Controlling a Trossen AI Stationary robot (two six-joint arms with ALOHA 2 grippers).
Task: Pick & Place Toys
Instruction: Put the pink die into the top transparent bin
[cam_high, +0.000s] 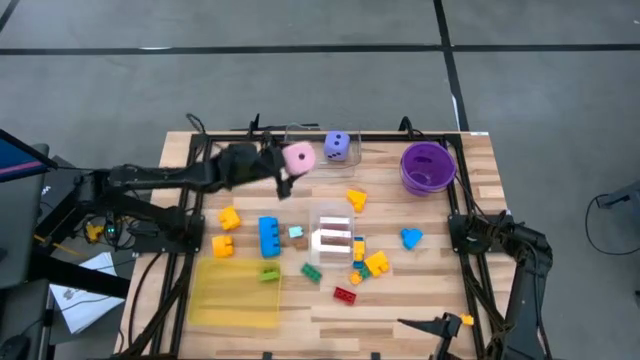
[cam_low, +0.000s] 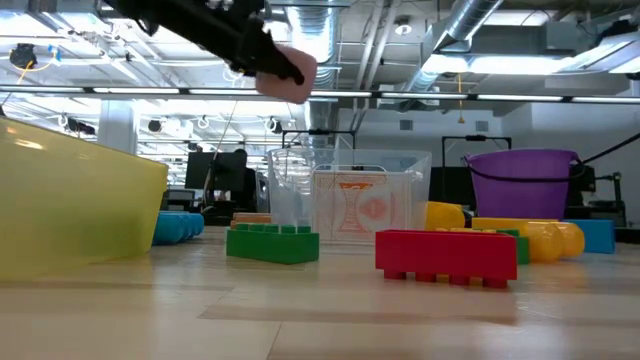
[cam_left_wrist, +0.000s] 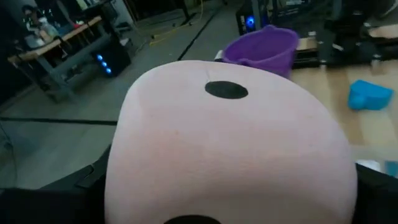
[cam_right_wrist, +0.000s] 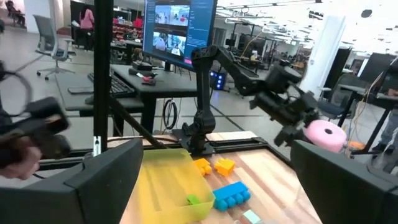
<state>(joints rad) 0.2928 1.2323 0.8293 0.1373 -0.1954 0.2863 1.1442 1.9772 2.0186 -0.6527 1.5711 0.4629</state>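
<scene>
1. Pink dotted die (cam_high: 299, 157) held off the table, in the air over the far-left part of the table (cam_high: 420, 290), clamped in the left claw (cam_high: 287, 172); two black dots facing the left wrist camera, the die filling that view.
2. Left claw closed onto the die from the left side, so the toy lies at the claw's tip, toward the table's centre and right; roughly cubic with rounded corners, so no long axis to speak of.
3. Purple dotted die (cam_high: 339, 146) just right of the pink one, at the far edge and apart from it; it sits inside the clear box there.
4. Purple round bowl (cam_high: 427, 166) farther right at the far edge; yellow translucent tray (cam_high: 236, 292) near-left. Which one is the drop point cannot be judged from the task words.
5. Left arm clearly the nearer one; right claw (cam_high: 452, 322) parked off the near-right corner, well apart from the toys. Its fingers appear spread wide in its own wrist view, holding nothing.
6. Other toys lying loose mid-table: blue brick (cam_high: 269, 236), green brick (cam_low: 272, 242), red brick (cam_low: 447, 256), a small card in the clear box (cam_high: 333, 234).
7. No brand, label or writing legible.
</scene>
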